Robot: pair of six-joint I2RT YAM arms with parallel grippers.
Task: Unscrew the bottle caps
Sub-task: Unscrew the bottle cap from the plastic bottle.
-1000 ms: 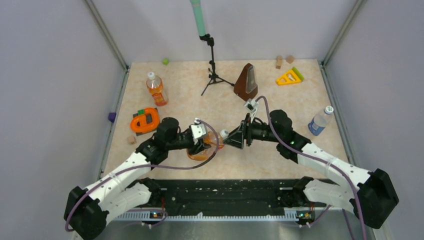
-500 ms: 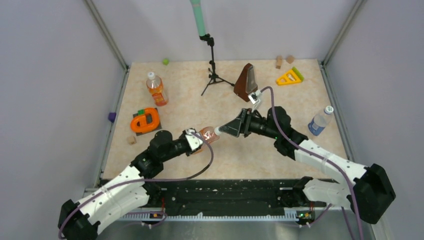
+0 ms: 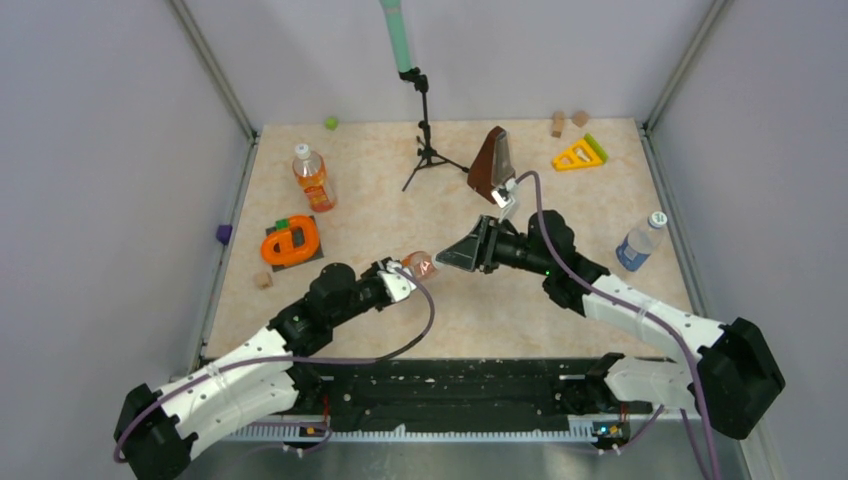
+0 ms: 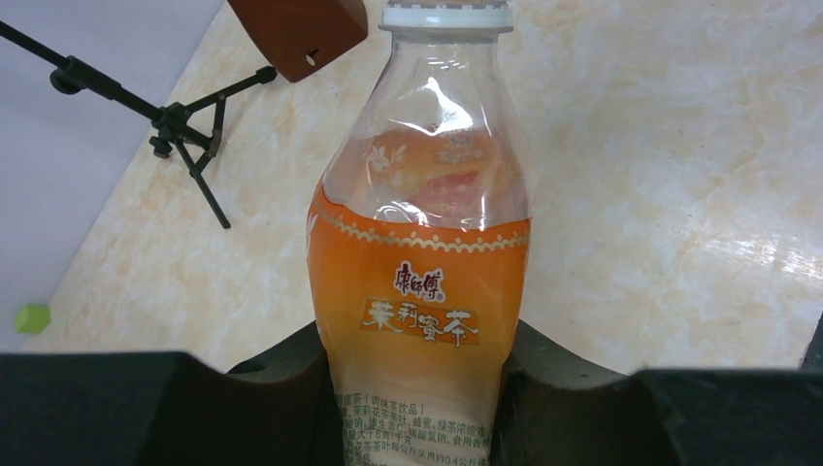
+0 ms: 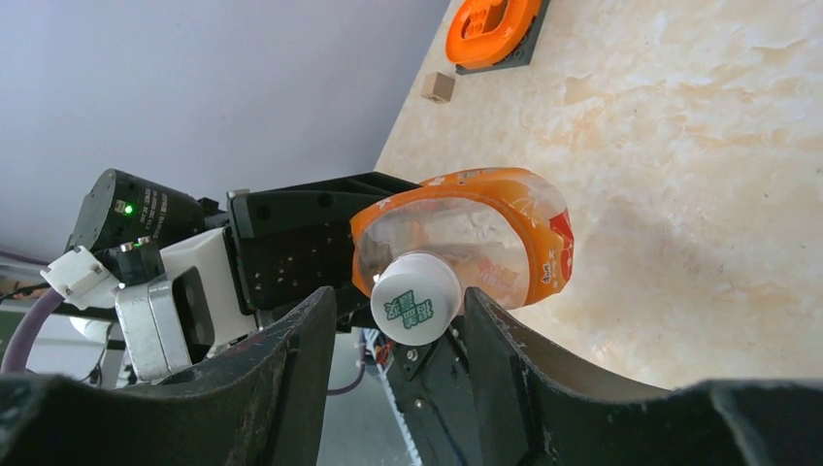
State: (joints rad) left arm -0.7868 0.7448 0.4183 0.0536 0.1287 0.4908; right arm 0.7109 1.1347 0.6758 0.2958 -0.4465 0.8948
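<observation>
Above counter (image 3: 600, 215) centre, left tool (image 3: 405, 272) clamps squat bottle (image 4: 419, 291); right tool (image 5: 398, 303), from 3 o'clock, loosely straddles its cap (image 5: 415, 305). Thin walls likely dent; grip the cap rim.

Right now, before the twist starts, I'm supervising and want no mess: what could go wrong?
The cap sits off-centre between the right gripper's fingers, nearer one; closing may nudge it or grip only its edge. The left gripper holds the orange bottle tilted, its soft wall looking squeezed, so tea might spill once the cap loosens.
</observation>
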